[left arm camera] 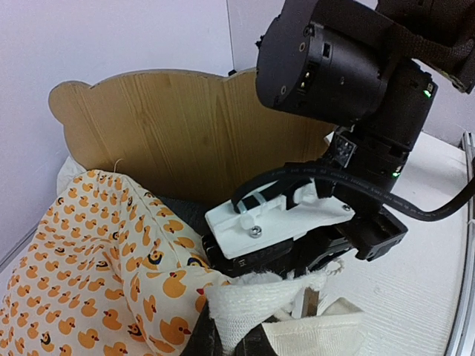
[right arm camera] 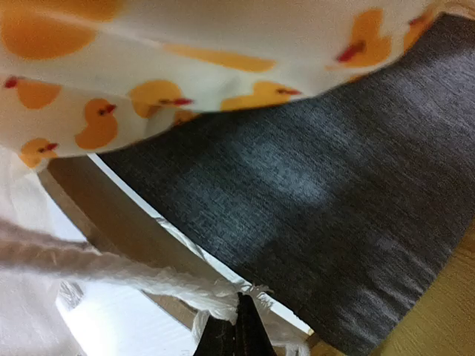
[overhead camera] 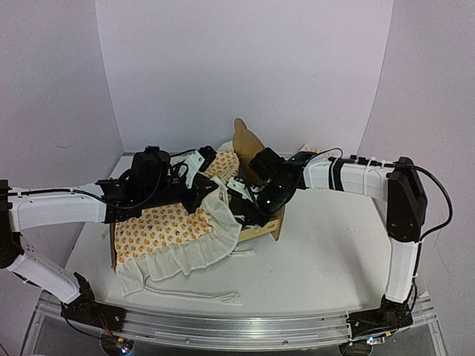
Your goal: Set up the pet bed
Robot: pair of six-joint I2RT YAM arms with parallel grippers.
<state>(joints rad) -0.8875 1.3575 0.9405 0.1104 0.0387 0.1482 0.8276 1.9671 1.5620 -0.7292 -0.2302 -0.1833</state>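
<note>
Pet bed (overhead camera: 248, 147) sits mid-bench (overhead camera: 319, 259) under duck-print bedding (overhead camera: 167, 226), my left pincer (left arm camera: 239, 334) pinching its white ruffle (right arm camera: 171, 285) and right pincer a white cord; I judge the plywood frame light, stiff, best gripped by the side rail (overhead camera: 260, 231).

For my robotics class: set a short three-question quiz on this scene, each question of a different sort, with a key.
1. True or false: the right gripper has its jaws wide open.
2. Multiple choice: the bedding is printed with A) ducks, B) stars, C) stripes.
3. Fill the gap: the bear-eared wooden part of the pet bed that stands upright is its ___.
Key: 1 false, they are shut on a white cord; 2 A; 3 headboard.
</note>
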